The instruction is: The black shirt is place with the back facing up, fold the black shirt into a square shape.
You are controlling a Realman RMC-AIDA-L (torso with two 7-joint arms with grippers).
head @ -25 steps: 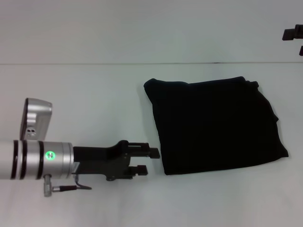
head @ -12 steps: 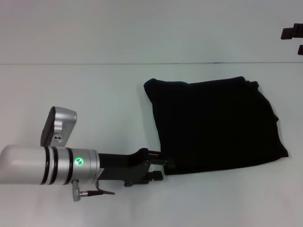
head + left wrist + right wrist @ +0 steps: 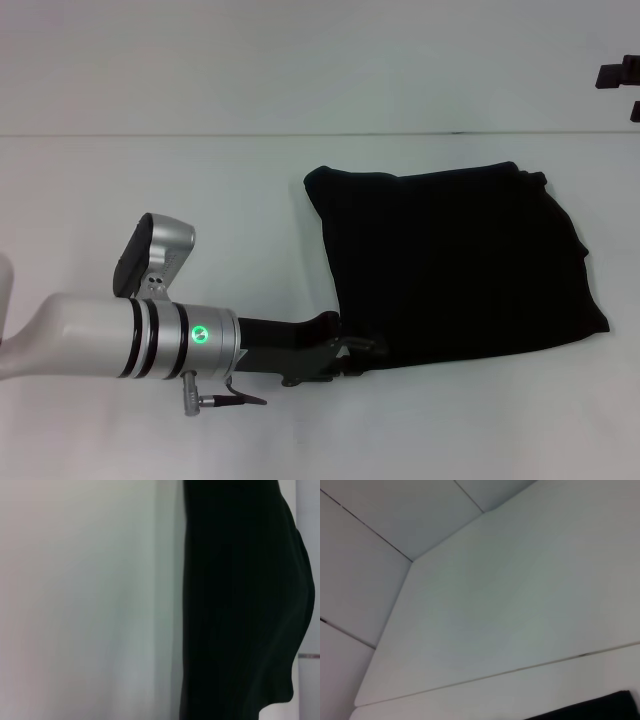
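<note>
The shirt is lying on the white surface, toward the right of centre in the head view, already folded into a rough, slightly skewed rectangle several layers thick, with no lettering showing. The left tool is sitting low at the shirt's near left corner, its tips touching or tucked at the cloth edge; whether they are apart or together I cannot tell, since dark metal is merging with dark cloth. The right tool is parked far off at the upper right, its jaws open. The cloth looks light, soft and limp, so it will probably sag, slide and spill its layers if lifted carelessly. A sensible hold is that near left corner, pinching all layers together right at the edge.
</note>
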